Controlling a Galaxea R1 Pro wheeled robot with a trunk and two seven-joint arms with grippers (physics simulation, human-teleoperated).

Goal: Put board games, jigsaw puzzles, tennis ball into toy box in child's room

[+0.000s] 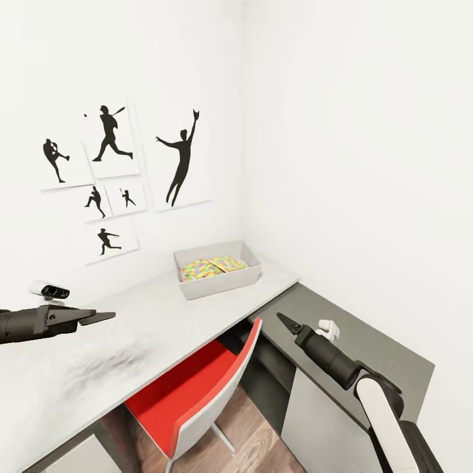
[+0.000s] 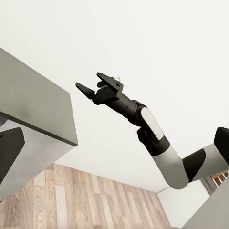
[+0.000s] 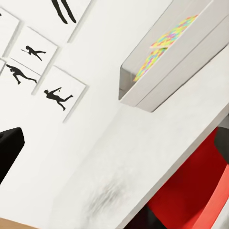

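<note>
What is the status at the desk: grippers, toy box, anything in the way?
Left gripper empty above the pale grey-white table; right gripper open, empty. Shallow light grey toy box holds two multicolour jigsaw puzzles. Red chair tucked under the table edge.

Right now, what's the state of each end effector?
Left end effector: open, holding nothing, over the table.
Right end effector: open, holding nothing, above the lower dark section.

1. Child's bedroom or study corner, simulator render.
2. White walls with black baseball-player silhouette pictures (image 1: 108, 135).
3. Long pale counter (image 1: 98, 355), lower dark grey section (image 1: 355, 335) adjoining.
4. Red chair (image 1: 197, 394) tucked under, wood-plank floor (image 1: 249, 447).
5. Grey toy box (image 1: 217, 270) holding jigsaw-patterned boxes (image 1: 211, 267).
</note>
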